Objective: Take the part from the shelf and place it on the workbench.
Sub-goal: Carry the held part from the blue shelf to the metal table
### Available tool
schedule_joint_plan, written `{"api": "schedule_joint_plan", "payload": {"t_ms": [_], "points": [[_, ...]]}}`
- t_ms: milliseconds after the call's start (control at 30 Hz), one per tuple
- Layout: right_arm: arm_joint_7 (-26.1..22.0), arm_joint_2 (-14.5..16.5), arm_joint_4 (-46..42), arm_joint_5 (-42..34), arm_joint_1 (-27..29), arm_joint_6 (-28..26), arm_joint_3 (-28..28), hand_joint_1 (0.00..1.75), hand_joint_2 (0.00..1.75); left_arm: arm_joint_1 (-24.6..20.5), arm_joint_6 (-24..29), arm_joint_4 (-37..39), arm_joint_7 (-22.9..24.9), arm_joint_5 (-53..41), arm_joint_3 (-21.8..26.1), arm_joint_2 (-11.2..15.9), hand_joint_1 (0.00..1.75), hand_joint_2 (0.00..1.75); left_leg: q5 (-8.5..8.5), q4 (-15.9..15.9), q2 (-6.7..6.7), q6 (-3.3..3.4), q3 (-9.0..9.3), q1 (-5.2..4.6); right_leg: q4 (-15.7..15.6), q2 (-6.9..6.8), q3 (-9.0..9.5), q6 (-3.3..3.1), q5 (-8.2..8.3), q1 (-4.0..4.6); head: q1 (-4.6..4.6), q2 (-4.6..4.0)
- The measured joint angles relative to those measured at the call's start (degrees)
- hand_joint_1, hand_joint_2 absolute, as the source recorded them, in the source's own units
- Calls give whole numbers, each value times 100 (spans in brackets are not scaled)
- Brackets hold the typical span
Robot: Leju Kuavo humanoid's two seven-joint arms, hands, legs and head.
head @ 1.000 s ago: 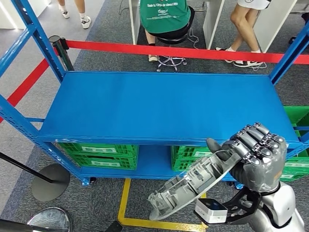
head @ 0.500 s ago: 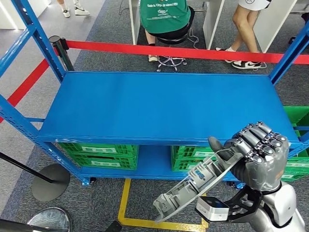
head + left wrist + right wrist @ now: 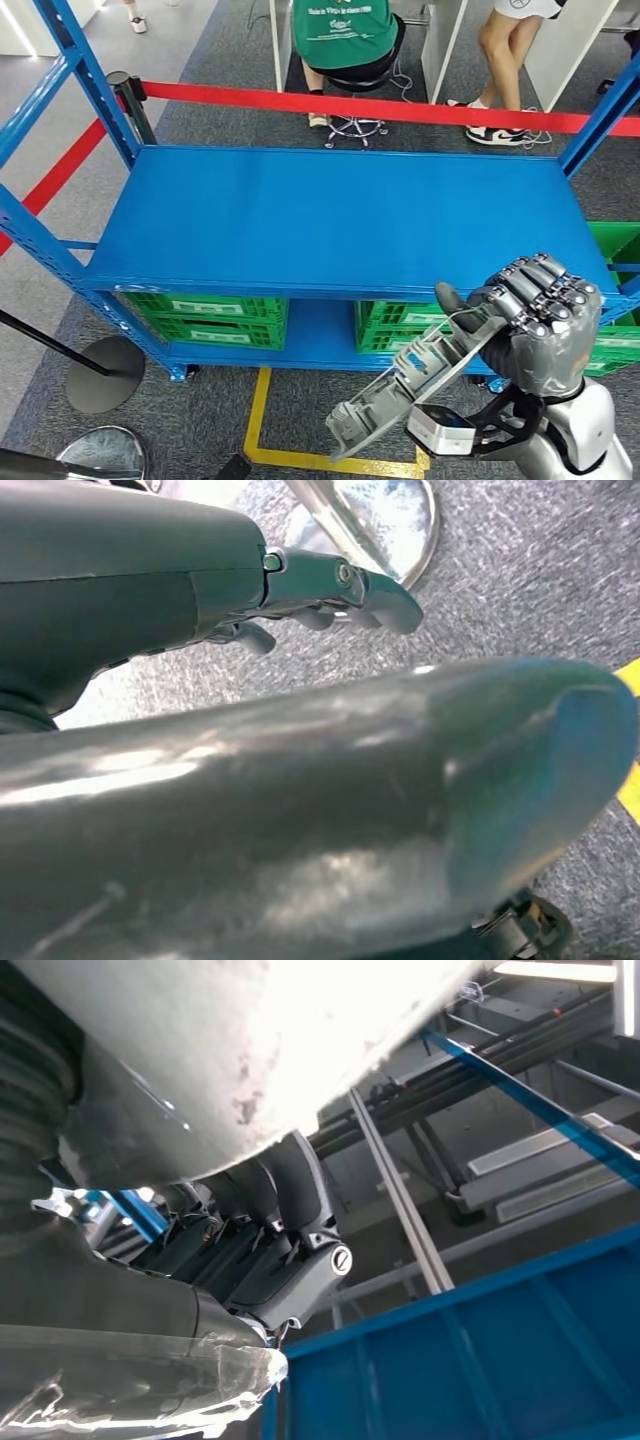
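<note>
Where the head view looks down past the shelf (image 3: 332,215), you will find the right hand (image 3: 540,320) at the lower right, in front of the shelf's front edge, with its fingers (image 3: 528,290) curled over and its thumb beneath, gripping one end of the part (image 3: 407,385). The part is a long grey moulded piece with ribs and cut-outs; it slopes down and to the left from the hand and hangs free above the grey carpet and the yellow floor marking (image 3: 260,425), clear of the shelf. Note that the top board of the shelf is bare blue metal, and that green crates (image 3: 204,318) sit on the lower level. A red barrier tape (image 3: 362,105) runs behind the shelf, and beyond it a person in a green shirt (image 3: 343,30) sits on a stool. In the left wrist view the left hand (image 3: 332,585) hangs over the carpet with dark fingers extended; you cannot tell from it whether the hand is spread.
</note>
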Motion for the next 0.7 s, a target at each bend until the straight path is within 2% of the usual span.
{"api": "schedule_joint_plan", "payload": {"t_ms": [33, 67, 100, 133, 167, 200, 233, 267, 300, 400, 467, 533, 567, 600, 633, 700], "points": [[19, 0, 8, -8, 16, 0, 0, 175, 175, 0, -3, 0, 0, 5, 4, 0, 0, 0, -3, 1, 3, -2, 0, 5, 385, -3, -175, 21, -142, -16, 8, 0], [32, -1, 19, -13, 32, 0, 0, 175, 175, 1, -7, 0, 0, 8, 8, 0, 0, 0, -8, 2, 5, -9, 1, 11, 648, -6, -293, 43, -200, -33, 9, 0], [41, -1, 30, -15, 41, 0, 0, 175, 175, 1, -9, 0, 0, 10, 11, 0, 0, 0, -15, 7, 6, -23, 4, 24, 700, -10, -311, 71, -149, -52, 9, 0], [46, -1, 38, -16, 44, 0, 0, 175, 175, 1, -11, 0, 0, 11, 14, -1, 0, 0, -27, 20, 3, -50, 8, 46, 517, -15, -209, 108, 7, -75, 8, 0], [47, -2, 43, -17, 43, 0, 0, 175, 175, 1, -12, 0, 0, 14, 15, -1, 0, 0, -50, 50, -3, -93, 10, 73, 153, -24, -14, 157, 206, -106, 8, 0], [49, -1, 48, -19, 38, 0, 0, 175, 175, 1, -11, -1, 0, 16, 15, 2, 0, 0, -81, 89, -11, -148, -5, 92, -206, -20, 216, 208, 327, -116, 25, 0], [55, 0, 52, -26, 35, -1, 0, 175, 175, 0, -11, -1, 0, 18, 15, 4, 0, 0, -113, 142, -20, -203, -26, 97, -484, -8, 389, 222, 400, -127, 46, 1], [63, 0, 58, -34, 36, -2, -1, 175, 175, 0, -11, -1, 1, 20, 16, 8, 0, 0, -140, 197, -30, -250, -52, 90, -633, 5, 482, 204, 393, -134, 59, 1], [73, 1, 67, -44, 42, -3, -1, 175, 175, -1, -10, -1, 2, 20, 17, 10, 0, 0, -152, 234, -38, -282, -83, 75, -637, 25, 492, 163, 342, -127, 62, 1], [86, 1, 89, -63, 73, -4, -4, 175, 175, -2, -7, 0, 7, 21, 20, 13, 0, 0, -237, 353, -36, -352, -180, 73, -557, 26, 360, 28, 321, -148, 29, 0], [90, 1, 93, -67, 92, -4, -19, 175, 175, -4, -6, -1, 8, 21, 20, 14, 0, 0, -548, 802, -15, -382, -393, 78, -547, 12, 309, -68, 337, -137, 15, 0], [93, 1, 93, -69, 107, -4, -36, 175, 175, -4, -5, -1, 9, 22, 20, 14, 0, 0, -930, 1557, -5, -362, -733, 72, -549, -4, 264, -138, 372, -99, 7, 0], [94, 1, 94, -72, 111, -4, -40, 175, 175, -4, -5, 0, 9, 24, 20, 14, 0, 0, -1015, 1832, -5, -338, -856, 63, -549, -8, 237, -167, 390, -75, 6, 0], [94, 1, 95, -75, 116, -4, -42, 175, 175, -4, -4, 0, 9, 26, 20, 14, 0, 0, -996, 1942, -5, -304, -901, 49, -549, -10, 210, -195, 409, -47, 6, 0], [94, 1, 95, -78, 120, -4, -43, 175, 175, -4, -2, 0, 9, 30, 20, 14, 0, 0, -872, 1842, -5, -258, -840, 28, -549, -8, 185, -219, 431, -20, 7, 0], [94, 1, 95, -73, 124, -4, -49, 175, 175, -6, 3, -1, 9, 35, 17, 14, 0, 0, -520, 1182, -4, -140, -467, -34, -550, 1, 147, -237, 476, 17, 8, 0]]}}
